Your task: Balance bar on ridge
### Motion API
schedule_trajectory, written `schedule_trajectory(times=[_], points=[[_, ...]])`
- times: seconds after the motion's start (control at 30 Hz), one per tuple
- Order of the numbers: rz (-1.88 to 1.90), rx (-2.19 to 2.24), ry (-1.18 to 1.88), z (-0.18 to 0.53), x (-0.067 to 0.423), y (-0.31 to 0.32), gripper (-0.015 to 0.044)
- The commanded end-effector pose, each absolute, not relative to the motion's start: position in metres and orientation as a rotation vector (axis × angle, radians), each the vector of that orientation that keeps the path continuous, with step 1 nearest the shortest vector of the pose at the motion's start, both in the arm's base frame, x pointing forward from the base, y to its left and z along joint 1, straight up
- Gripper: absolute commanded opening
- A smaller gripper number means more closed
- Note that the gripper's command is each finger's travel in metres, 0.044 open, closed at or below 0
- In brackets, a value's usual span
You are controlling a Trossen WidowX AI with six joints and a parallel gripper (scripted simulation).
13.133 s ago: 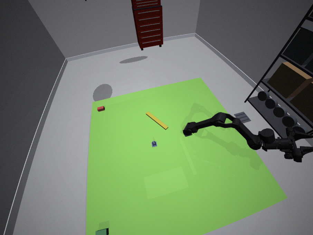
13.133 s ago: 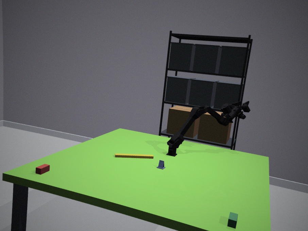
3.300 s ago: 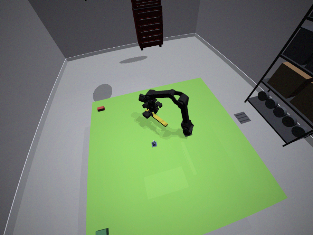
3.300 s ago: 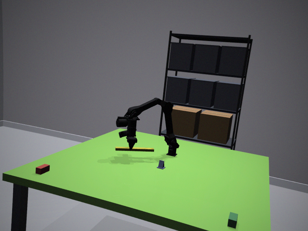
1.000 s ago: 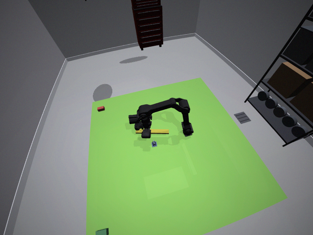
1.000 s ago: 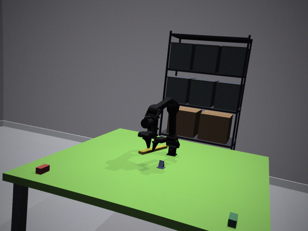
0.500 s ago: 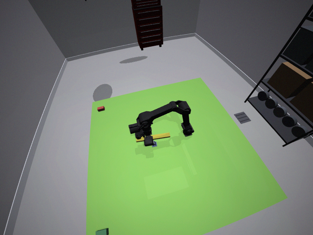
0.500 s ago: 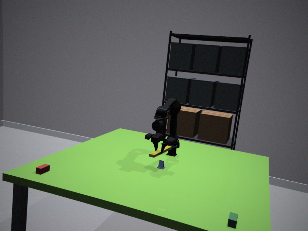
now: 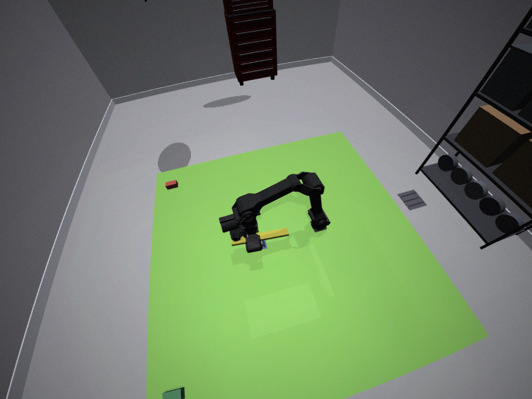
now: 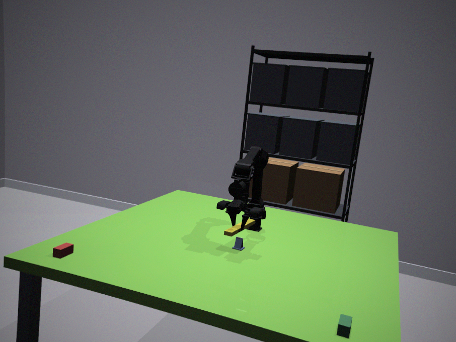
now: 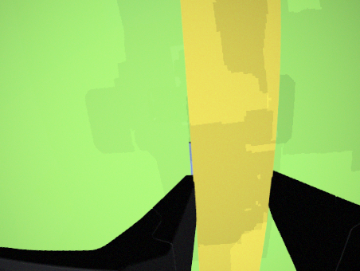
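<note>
Bar [image 10: 239, 228], a long flat yellow slat with square ends, sits clamped in my pincer [image 10: 237, 221], raised off the green bench [image 10: 110, 235] and carried over the ridge [image 10: 238, 244]. In the exterior view the slate-blue wedge stands below and slightly nearer than the bar, apart from it; in the wrist view only a thin blue sliver peeks out at the bar's left edge, so the bar hides most of it. I grip it off-centre, with more length running to the far side, which I judge may tip it once released. Bar and ridge both look smooth and hard, the ridge narrowing to a thin top edge. A red block [image 10: 63, 250] and a green block [image 10: 344, 325] lie well apart.
</note>
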State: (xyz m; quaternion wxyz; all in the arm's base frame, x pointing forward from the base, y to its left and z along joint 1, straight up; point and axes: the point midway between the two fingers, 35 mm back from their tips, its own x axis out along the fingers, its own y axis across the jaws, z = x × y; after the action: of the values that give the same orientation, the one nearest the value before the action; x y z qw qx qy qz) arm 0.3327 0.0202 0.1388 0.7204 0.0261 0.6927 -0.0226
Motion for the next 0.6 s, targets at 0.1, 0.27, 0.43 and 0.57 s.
schedule_trajectory(times=[0.1,0.27,0.43,0.57], points=[[-0.053,0.058,1.536,0.127,0.332,0.020,0.0000],[-0.053,0.058,1.536,0.119,0.332,0.021,0.0000],[-0.053,0.058,1.536,0.111,0.332,0.021,0.0000],[-0.053,0.058,1.536,0.107,0.332,0.021,0.0000]])
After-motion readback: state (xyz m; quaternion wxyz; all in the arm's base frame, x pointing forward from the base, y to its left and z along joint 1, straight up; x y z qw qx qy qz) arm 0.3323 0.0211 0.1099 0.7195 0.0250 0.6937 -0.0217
